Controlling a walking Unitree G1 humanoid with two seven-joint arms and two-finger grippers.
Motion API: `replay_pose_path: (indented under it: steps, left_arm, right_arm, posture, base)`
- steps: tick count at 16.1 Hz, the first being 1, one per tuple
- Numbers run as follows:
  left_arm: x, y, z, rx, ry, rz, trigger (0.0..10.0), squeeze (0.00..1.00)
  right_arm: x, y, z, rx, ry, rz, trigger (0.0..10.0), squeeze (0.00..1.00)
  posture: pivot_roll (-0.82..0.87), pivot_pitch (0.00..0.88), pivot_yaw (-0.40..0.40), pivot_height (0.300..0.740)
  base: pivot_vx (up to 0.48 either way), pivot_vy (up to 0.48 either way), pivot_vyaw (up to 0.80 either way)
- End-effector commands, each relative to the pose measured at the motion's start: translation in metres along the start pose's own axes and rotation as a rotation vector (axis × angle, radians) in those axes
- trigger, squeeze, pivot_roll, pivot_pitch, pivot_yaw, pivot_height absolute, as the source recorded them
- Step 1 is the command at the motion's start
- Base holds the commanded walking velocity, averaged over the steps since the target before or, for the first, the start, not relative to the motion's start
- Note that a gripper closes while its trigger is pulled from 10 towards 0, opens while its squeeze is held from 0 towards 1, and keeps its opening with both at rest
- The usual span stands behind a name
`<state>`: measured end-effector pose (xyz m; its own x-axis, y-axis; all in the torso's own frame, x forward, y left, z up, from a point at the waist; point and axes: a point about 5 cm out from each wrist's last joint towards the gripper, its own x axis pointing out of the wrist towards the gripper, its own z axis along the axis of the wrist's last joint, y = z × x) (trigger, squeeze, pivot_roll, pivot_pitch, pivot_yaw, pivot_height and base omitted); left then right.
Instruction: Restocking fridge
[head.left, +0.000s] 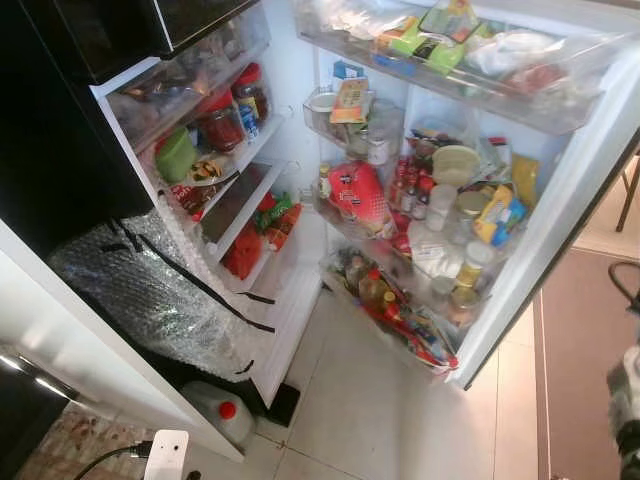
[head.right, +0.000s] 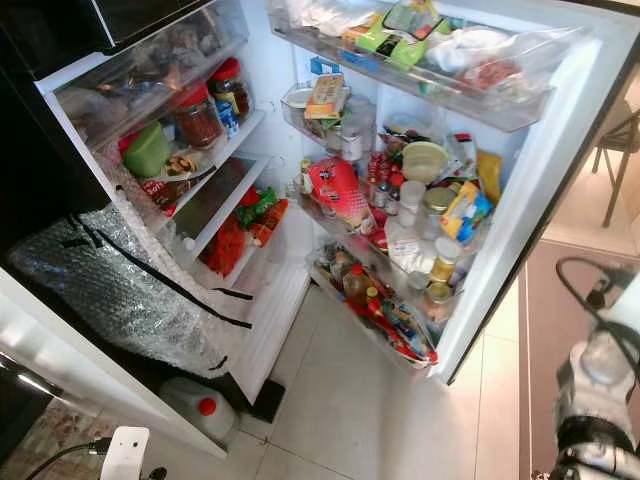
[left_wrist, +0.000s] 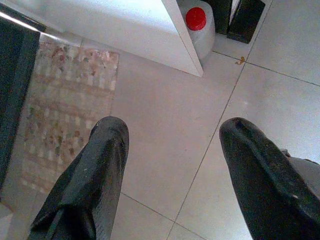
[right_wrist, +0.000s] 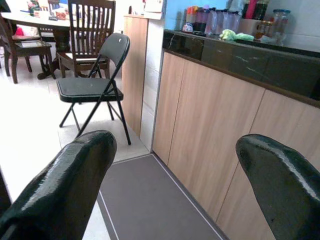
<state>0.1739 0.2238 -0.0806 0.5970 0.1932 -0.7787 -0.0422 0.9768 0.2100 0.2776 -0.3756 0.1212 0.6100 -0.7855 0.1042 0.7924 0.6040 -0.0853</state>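
The fridge (head.left: 290, 260) stands wide open before the robot, its door (head.left: 560, 200) swung out to the right and its shelves full. The door racks are crowded: packets and bags in the top rack (head.left: 450, 50), a red bag (head.left: 357, 195), a yellow packet (head.left: 495, 215) and small bottles in the middle one, and oil bottles (head.left: 372, 290) in the bottom rack. On the outside of the body, a sheet of bubble wrap (head.left: 140, 290) taped with black strips covers the lower left front. Above it sit a green bowl (head.left: 176, 155) and two red-lidded jars (head.left: 235, 105) on a shelf, with red and green packets (head.left: 270, 220) on the shelf below.

On the tiled floor (head.left: 380, 420) by the fridge's foot stands a white jug with a red cap (left_wrist: 197, 22).

The left gripper (left_wrist: 172, 165) hangs low over the tiles, beside a patterned mat (left_wrist: 65, 105), its two black fingers spread wide with nothing between them. The right gripper (right_wrist: 175, 180) points away towards a wooden counter (right_wrist: 225, 125) and a black folding chair (right_wrist: 95, 85), its fingers likewise wide apart and empty.
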Motion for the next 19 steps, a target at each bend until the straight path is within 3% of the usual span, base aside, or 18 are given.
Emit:
replay_pose_path:
  steps: [1,7,14,19]
  left_arm:
    - [0.0,0.007,-0.003,0.012,0.015,0.019,10.0,0.0]
    - [0.0,0.008,-0.003,0.007,0.012,0.02,10.0,0.0]
    - [0.0,0.008,-0.003,0.009,0.012,0.02,10.0,0.0]
    - [0.0,0.007,-0.003,0.01,0.011,0.015,10.0,0.0]
  right_arm:
    - [0.003,0.002,0.003,-0.002,0.011,0.01,10.0,0.0]
    - [0.006,0.041,0.017,-0.065,0.02,0.251,10.0,0.0]
    - [0.007,0.048,0.02,-0.095,0.013,0.264,10.0,0.0]
    - [-0.006,0.069,0.014,-0.107,0.028,0.413,10.0,0.0]
  posture:
    - [-0.06,0.008,0.102,0.74]
    - [-0.05,0.009,0.109,0.74]
    - [-0.05,0.008,0.109,0.74]
    - [-0.05,0.007,0.111,0.74]
  base:
    - [0.0,0.0,0.0]
    - [0.0,0.0,0.0]
    - [0.0,0.0,0.0]
    - [0.0,0.0,0.0]
